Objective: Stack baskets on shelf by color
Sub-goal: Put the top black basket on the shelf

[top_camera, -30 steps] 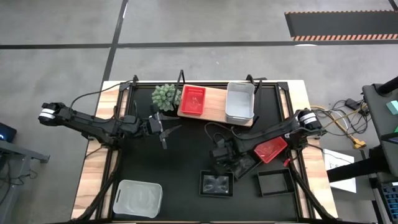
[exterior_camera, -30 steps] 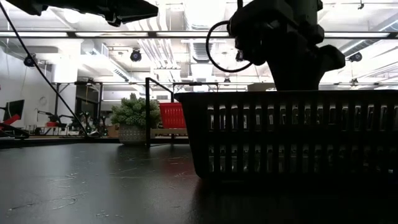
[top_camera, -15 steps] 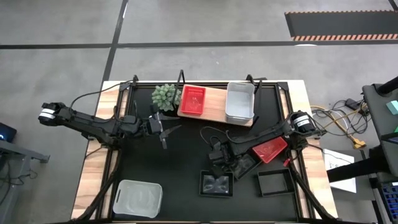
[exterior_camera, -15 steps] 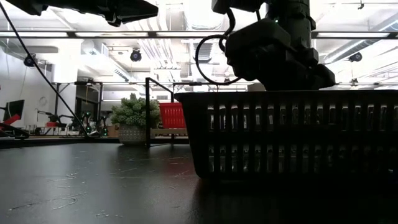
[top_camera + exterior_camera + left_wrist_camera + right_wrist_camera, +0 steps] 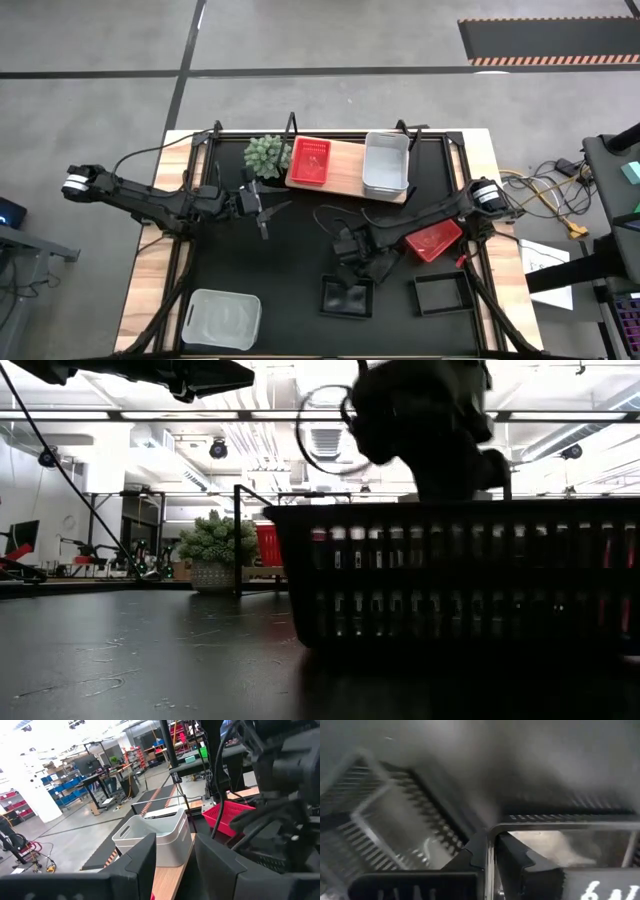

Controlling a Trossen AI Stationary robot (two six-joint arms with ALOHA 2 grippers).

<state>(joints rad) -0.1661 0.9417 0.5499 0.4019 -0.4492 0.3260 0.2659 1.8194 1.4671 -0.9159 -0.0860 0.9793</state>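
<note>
Right gripper [image 5: 352, 277] pinches the far rim of a black basket [image 5: 345, 298] at the table's [image 5: 290, 250] near edge, its wrist view blurred; left gripper [image 5: 262, 205], fingers spread, hovers near the shelf [image 5: 345, 170].

Red basket [image 5: 308, 162] and white basket [image 5: 386, 165] on shelf [image 5: 345, 171] — others scattered.

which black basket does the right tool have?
The black basket at the near edge, nearer the table's middle: the right tool is shut on its rim. The other black basket, to its right, lies untouched.
</note>
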